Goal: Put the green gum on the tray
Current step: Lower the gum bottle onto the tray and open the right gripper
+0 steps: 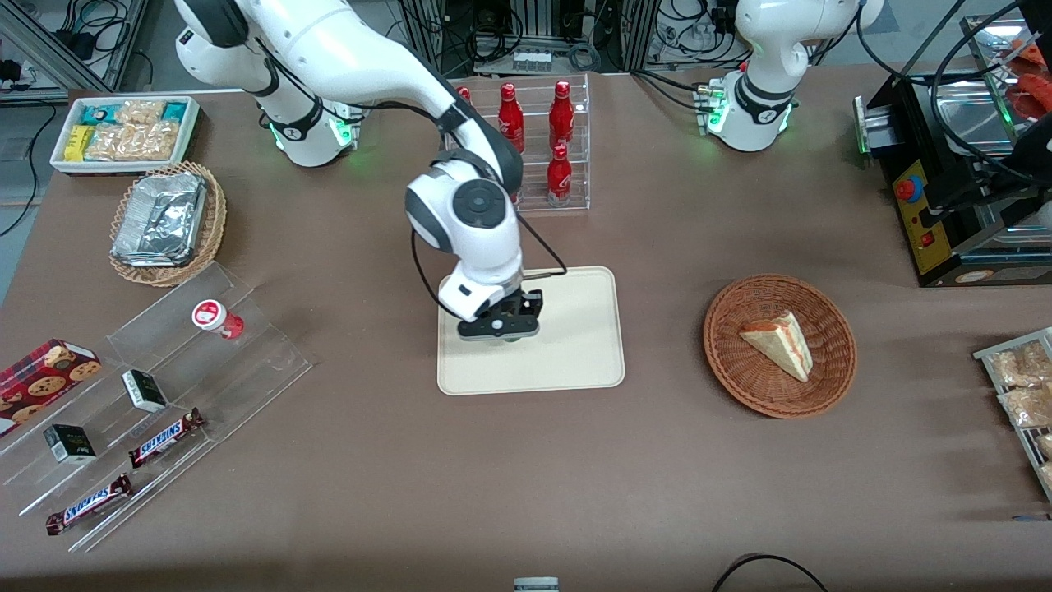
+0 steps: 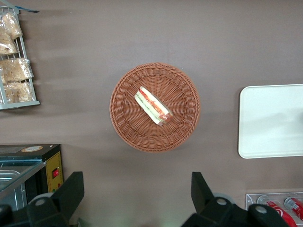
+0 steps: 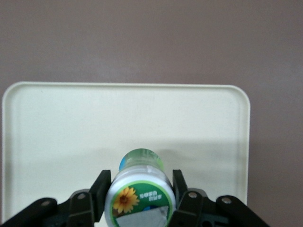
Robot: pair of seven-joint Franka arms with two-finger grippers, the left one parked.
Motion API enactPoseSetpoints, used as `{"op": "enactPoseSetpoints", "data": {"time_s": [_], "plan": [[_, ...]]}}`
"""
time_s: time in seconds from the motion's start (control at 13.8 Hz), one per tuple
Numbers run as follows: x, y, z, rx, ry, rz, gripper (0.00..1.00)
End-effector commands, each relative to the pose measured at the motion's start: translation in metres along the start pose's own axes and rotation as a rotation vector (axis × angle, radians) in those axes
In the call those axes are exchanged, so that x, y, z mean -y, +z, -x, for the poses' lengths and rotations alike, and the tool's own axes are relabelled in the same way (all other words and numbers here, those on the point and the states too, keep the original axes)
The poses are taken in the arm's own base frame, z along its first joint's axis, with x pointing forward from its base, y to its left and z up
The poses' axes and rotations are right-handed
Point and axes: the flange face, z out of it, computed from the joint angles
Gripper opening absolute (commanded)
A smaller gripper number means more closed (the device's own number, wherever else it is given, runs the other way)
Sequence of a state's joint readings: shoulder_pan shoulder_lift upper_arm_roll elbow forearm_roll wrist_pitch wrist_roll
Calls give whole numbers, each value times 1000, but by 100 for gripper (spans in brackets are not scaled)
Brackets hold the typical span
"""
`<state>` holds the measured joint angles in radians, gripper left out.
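Note:
My right gripper is over the cream-beige tray, at the tray's end toward the working arm. In the right wrist view the gripper is shut on the green gum, a small green canister with a white lid and a sunflower label. Its two black fingers press on either side of the lid. The gum is upright over the tray; I cannot tell whether its base touches the tray. In the front view the gum is hidden under the gripper. The tray's edge also shows in the left wrist view.
A red canister stands on the clear stepped rack with Snickers bars. Red bottles stand in a clear rack farther from the camera than the tray. A wicker basket with a sandwich lies toward the parked arm's end.

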<state>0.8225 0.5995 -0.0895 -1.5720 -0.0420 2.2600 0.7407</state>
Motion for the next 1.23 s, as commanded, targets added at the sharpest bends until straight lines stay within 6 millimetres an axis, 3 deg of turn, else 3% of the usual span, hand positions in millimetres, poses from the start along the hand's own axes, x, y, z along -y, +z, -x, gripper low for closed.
{"op": "enactPoseSetpoints", "data": {"time_s": [0.0,0.51,0.65,0.73,0.8,1.02,1.16], "plan": [[23,15,8,-46,-11,17,0],[35,63,30,-30,-2,32,0],[39,66,34,-23,2,24,2],[39,67,34,-22,7,23,54],[40,66,35,-23,8,22,99],[31,50,21,-35,17,11,100],[18,18,5,-48,45,-4,100]]}}
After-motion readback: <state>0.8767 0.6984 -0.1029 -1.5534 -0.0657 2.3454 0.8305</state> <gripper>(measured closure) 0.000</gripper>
